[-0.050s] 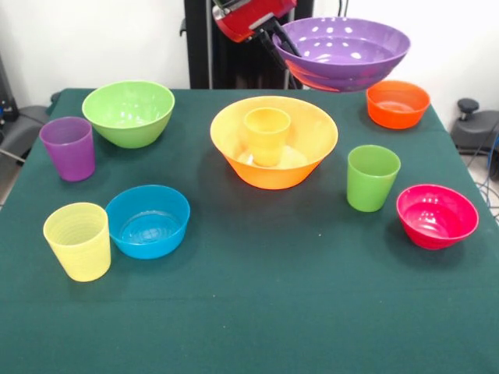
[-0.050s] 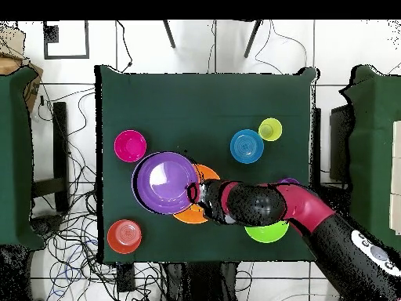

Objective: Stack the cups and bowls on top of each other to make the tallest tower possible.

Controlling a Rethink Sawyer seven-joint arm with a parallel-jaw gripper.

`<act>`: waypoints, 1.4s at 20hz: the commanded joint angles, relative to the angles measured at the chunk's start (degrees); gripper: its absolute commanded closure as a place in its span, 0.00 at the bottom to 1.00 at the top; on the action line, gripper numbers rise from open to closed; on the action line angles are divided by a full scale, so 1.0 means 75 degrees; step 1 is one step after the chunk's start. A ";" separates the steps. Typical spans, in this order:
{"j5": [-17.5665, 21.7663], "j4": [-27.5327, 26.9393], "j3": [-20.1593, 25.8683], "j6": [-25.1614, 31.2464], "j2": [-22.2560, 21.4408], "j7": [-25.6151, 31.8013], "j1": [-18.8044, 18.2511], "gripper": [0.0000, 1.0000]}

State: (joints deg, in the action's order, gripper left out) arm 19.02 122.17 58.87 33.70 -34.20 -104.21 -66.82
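One purple bowl (image 1: 343, 53) hangs above the table (image 1: 249, 312) in your front view, gripper (image 1: 282, 40) fingers clamped on its rim, yellow cup (image 1: 267, 135) inside the orange-yellow bowl (image 1: 312, 152); overhead, purple bowl (image 2: 164, 182) covers most of that bowl (image 2: 205, 172).

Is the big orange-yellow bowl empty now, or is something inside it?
Not empty. The orange-yellow bowl holds a yellow cup, upright with its mouth up, standing inside on the bowl's bottom. The purple bowl is in the air, not in it.
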 commanded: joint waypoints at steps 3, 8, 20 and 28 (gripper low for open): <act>0.0830 0.0127 -0.0055 0.0960 0.0530 0.1570 0.0063 1.00; 0.1034 0.0220 0.0055 0.1013 0.0661 0.1709 -0.0170 1.00; 0.1352 0.0244 0.0288 0.1334 0.0906 0.1831 -0.0525 1.00; 0.1385 0.0522 0.0574 0.1487 0.0763 0.1727 -0.0803 1.00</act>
State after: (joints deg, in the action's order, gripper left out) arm 25.79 122.84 61.33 38.45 -28.97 -104.21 -73.17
